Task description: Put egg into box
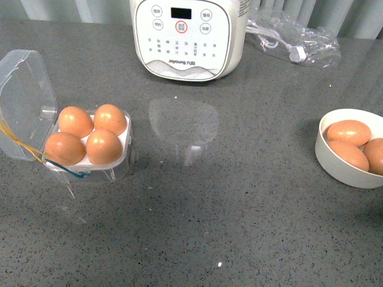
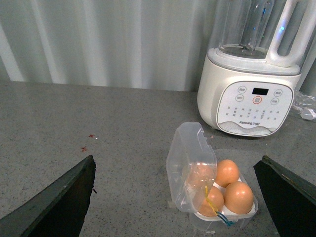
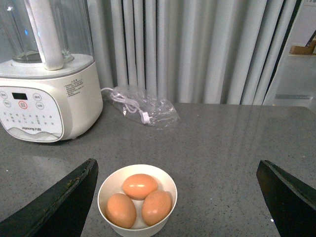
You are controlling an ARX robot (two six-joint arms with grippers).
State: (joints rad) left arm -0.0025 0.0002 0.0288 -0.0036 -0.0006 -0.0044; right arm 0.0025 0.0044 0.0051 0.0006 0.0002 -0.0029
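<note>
Ahead of and below the left gripper (image 2: 176, 158), spread wide and empty, the box (image 2: 185, 148) is seen lid-up, all four cells filled. The egg (image 2: 238, 196) is judged seated there, nearer this arm. Equally wide and empty, the right gripper (image 3: 176, 162) is faced by the bowl (image 3: 111, 180).

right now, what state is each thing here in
box, lid open, every cell holds an egg
bowl, upright, holds three spare eggs
blender, upright
left gripper, open, empty
right gripper, open, empty
</note>
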